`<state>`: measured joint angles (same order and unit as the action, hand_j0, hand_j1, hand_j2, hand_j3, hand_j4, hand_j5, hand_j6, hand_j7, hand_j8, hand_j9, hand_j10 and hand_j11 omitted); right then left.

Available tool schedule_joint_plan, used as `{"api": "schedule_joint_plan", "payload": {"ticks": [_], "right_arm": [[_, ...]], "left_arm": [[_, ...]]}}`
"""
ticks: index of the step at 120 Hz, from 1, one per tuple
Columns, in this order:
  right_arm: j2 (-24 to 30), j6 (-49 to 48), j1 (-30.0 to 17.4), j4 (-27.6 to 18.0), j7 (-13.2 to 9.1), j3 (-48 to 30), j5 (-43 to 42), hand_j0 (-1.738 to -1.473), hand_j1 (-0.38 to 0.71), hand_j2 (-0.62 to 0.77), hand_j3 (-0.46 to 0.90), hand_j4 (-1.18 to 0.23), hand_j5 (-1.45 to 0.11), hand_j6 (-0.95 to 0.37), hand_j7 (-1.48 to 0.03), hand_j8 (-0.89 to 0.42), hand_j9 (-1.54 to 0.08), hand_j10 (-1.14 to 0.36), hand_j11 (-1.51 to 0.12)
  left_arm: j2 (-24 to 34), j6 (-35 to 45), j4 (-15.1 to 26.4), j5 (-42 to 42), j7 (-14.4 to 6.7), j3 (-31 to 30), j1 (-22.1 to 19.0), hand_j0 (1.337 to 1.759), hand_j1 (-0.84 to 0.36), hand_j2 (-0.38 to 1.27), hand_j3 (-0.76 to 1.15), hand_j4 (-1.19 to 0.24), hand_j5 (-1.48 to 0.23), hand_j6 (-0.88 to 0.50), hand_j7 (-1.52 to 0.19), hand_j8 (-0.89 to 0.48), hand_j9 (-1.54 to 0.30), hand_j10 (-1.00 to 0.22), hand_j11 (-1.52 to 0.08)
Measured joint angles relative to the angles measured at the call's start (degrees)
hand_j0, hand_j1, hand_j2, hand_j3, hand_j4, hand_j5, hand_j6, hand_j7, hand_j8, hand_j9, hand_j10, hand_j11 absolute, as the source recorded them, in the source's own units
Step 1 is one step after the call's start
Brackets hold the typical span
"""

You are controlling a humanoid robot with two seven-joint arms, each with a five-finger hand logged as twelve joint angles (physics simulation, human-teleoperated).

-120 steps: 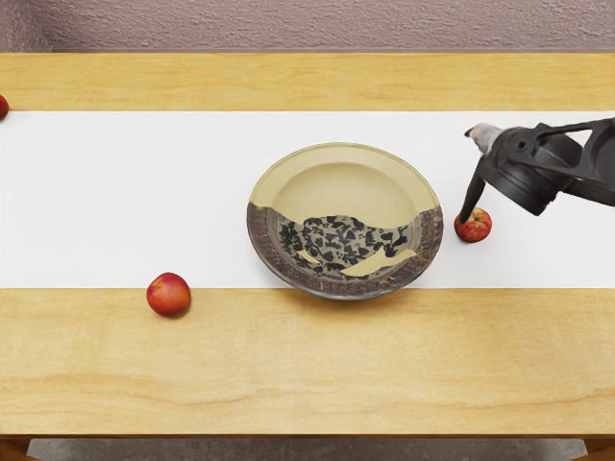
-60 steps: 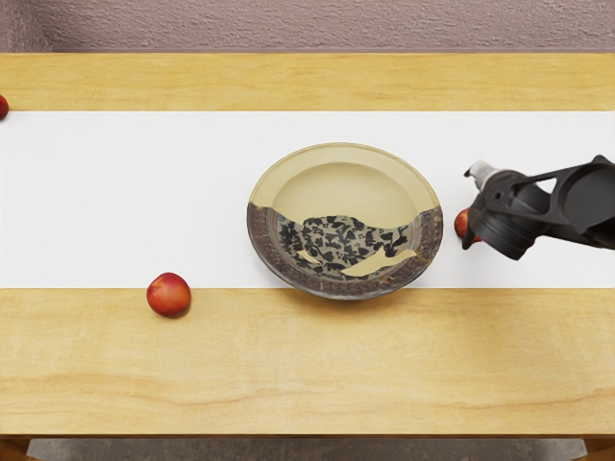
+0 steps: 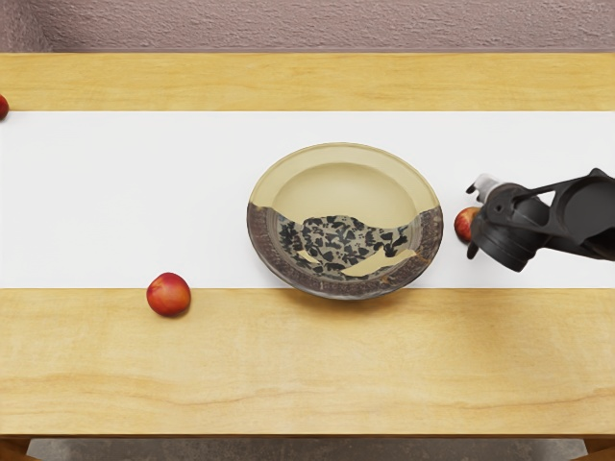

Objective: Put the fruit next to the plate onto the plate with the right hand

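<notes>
First speaker: Three small round fruits are counted, red with a yellow blush and smooth-skinned. Where is the one meant for the task found?

Second speaker: The fruit [image 3: 464,223] is seen on the white strip [image 3: 125,192], just beside the right rim of the plate [image 3: 288,257], not on it. Its right side is covered by the right hand [image 3: 502,229], a dark, hard-looking, angular shape whose arm enters from the right edge.

First speaker: Is the fruit gripped?

Second speaker: That cannot be told. The hand is set right against the fruit, but whether it is closed around it is hidden by its own bulk.

First speaker: How is the plate made?

Second speaker: A round, shallow dish is shown, glazed cream in the far half, with a rough brown band at the near rim and a patch of black flecks inside.

First speaker: And the other two?

Second speaker: A second fruit [image 3: 168,294] is found well to the left, where the flat matte strip meets the pale wood grain of the bench [image 3: 307,365]. A third fruit [image 3: 2,106] is cut off by the left edge. A coarse mauve-grey wall [image 3: 288,24] is seen behind.
</notes>
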<state>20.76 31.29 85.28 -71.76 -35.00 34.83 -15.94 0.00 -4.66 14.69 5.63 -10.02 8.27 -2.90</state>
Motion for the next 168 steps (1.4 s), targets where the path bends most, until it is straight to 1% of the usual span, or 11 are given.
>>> {"api": "schedule_joint_plan", "payload": {"ticks": [37,59,86,95,99,108,116,128,143,155,168], "right_arm": [[0.15,-0.09,0.37,0.29,0.00,-0.17,0.32,-1.658,0.04,-0.06,0.00,-0.33,-0.43,-0.33,-0.43,-0.33,-0.43,-0.33,-0.43],[-0.24,-0.04,0.78,0.14,-0.02,-0.19,0.60,-1.658,0.07,-0.03,0.00,-0.36,-0.47,-0.36,-0.47,-0.36,-0.47,-0.36,-0.47],[-0.52,-0.01,0.92,-0.41,0.00,-0.01,0.73,-1.658,0.10,-0.06,0.00,-0.38,-0.50,-0.38,-0.50,-0.38,-0.50,-0.38,-0.50],[-0.41,0.17,0.90,-0.41,-0.01,-0.03,0.75,-1.658,0.19,-0.03,0.00,-0.47,-0.62,-0.47,-0.61,-0.45,-0.61,-0.47,-0.61],[-0.30,0.43,0.85,-0.38,-0.03,-0.04,0.80,-1.657,0.23,0.02,0.00,-0.53,-0.70,-0.46,-0.69,-0.40,-0.69,-0.53,-0.69],[1.09,0.71,0.59,-0.32,-0.04,-1.16,0.84,-1.655,0.26,0.16,0.00,-0.62,-0.85,-0.44,-0.83,-0.36,-0.85,-0.53,-0.85],[5.21,0.65,-0.99,-0.33,0.02,-4.76,0.72,-1.653,0.24,0.21,0.00,-0.68,-0.95,-0.44,-0.91,-0.34,-0.95,-0.54,-0.95],[14.95,-1.68,-5.41,-0.36,0.12,-13.53,0.70,-1.655,0.26,0.32,0.00,-0.73,-1.06,-0.40,-1.00,-0.31,-1.06,-0.55,-1.07],[24.99,-19.51,-16.13,-0.26,0.15,-37.18,2.26,-1.654,0.26,0.29,0.00,-0.77,-1.14,-0.38,-1.06,-0.30,-1.13,-0.58,-1.14],[26.69,-34.29,-21.65,-0.05,0.09,-50.77,7.47,-1.654,0.25,0.33,0.00,-0.79,-1.17,-0.38,-1.09,-0.32,-1.17,-0.60,-1.17],[22.85,-41.59,-23.84,0.81,0.04,-57.27,9.91,-1.655,0.26,0.41,0.00,-0.81,-1.18,-0.40,-1.11,-0.32,-1.17,-0.65,-1.18]], "left_arm": [[0.00,0.00,-0.01,0.00,0.00,0.00,0.00,1.658,0.34,0.00,0.00,-0.01,-0.01,-0.01,-0.01,-0.01,-0.01,-0.01,-0.01],[0.00,0.00,-0.01,0.00,0.00,0.00,0.00,1.658,0.34,0.00,0.00,-0.01,-0.01,-0.01,-0.01,-0.01,-0.01,-0.01,-0.01],[0.00,0.00,0.00,0.00,0.00,0.00,0.00,1.658,0.34,0.00,0.00,-0.01,-0.01,-0.01,-0.01,-0.01,-0.01,-0.01,-0.01],[0.00,0.00,-0.01,0.00,0.00,0.00,0.00,1.658,0.34,0.00,0.00,-0.01,-0.01,-0.01,-0.01,-0.01,-0.01,-0.01,-0.01],[0.00,0.00,-0.01,0.00,0.00,0.00,0.00,1.658,0.34,0.00,0.00,-0.01,-0.01,-0.01,-0.01,-0.01,-0.01,-0.01,-0.01],[0.00,0.00,-0.01,0.00,0.00,0.00,0.00,1.658,0.34,0.00,0.00,-0.01,-0.01,-0.01,-0.01,-0.01,-0.01,-0.01,-0.01],[0.00,0.00,-0.01,0.00,0.00,0.00,0.00,1.658,0.34,0.00,0.00,-0.01,-0.01,-0.01,-0.01,-0.01,-0.01,-0.01,-0.01],[0.00,0.00,-0.01,0.00,0.00,0.01,0.00,1.658,0.34,0.00,0.00,-0.01,-0.01,-0.01,-0.01,-0.01,-0.01,-0.01,-0.01],[0.00,0.00,-0.01,0.01,0.01,0.02,0.00,1.658,0.34,0.00,0.00,-0.01,-0.01,-0.01,-0.01,-0.01,-0.01,-0.01,-0.01],[0.00,0.00,-0.01,0.01,0.01,0.02,0.00,1.658,0.34,0.00,0.00,-0.01,-0.01,-0.01,-0.01,-0.01,-0.01,-0.01,-0.01],[0.00,0.00,-0.01,0.01,0.00,0.02,0.00,1.658,0.34,0.00,0.00,-0.01,-0.01,-0.01,-0.01,-0.01,-0.01,-0.01,-0.01]]}}
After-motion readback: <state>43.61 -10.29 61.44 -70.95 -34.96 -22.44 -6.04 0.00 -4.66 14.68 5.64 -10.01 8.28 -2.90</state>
